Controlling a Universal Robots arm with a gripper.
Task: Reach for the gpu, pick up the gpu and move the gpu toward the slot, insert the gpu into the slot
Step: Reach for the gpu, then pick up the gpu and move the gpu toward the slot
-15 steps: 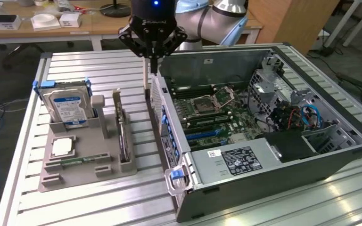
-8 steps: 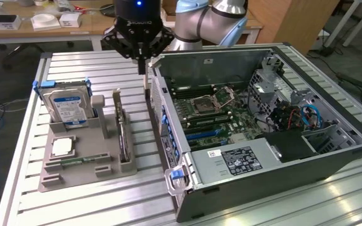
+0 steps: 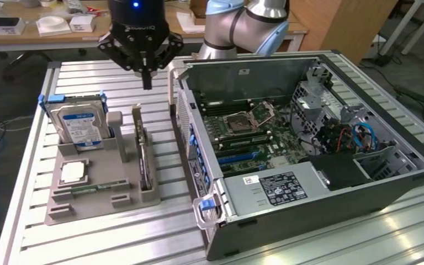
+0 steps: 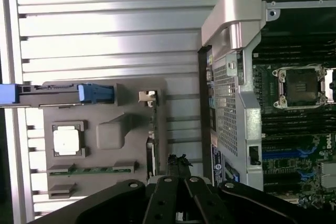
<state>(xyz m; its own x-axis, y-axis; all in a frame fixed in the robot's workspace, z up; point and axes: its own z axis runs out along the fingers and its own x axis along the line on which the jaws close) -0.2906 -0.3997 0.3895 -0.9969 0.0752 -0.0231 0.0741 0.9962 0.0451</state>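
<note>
The gpu (image 3: 145, 160) stands on its thin edge in a slot of the grey holder (image 3: 103, 161) on the slatted surface (image 3: 86, 77). Its long axis runs from the far side of the exterior view toward the near side, with the silver bracket end (image 4: 148, 96) farthest away. It sits between the hard drive (image 3: 79, 124) and the open computer case (image 3: 330, 210). The end effector (image 3: 147, 83) hangs above the surface between the gpu and the case, its fingers pressed together, holding and touching nothing.
</note>
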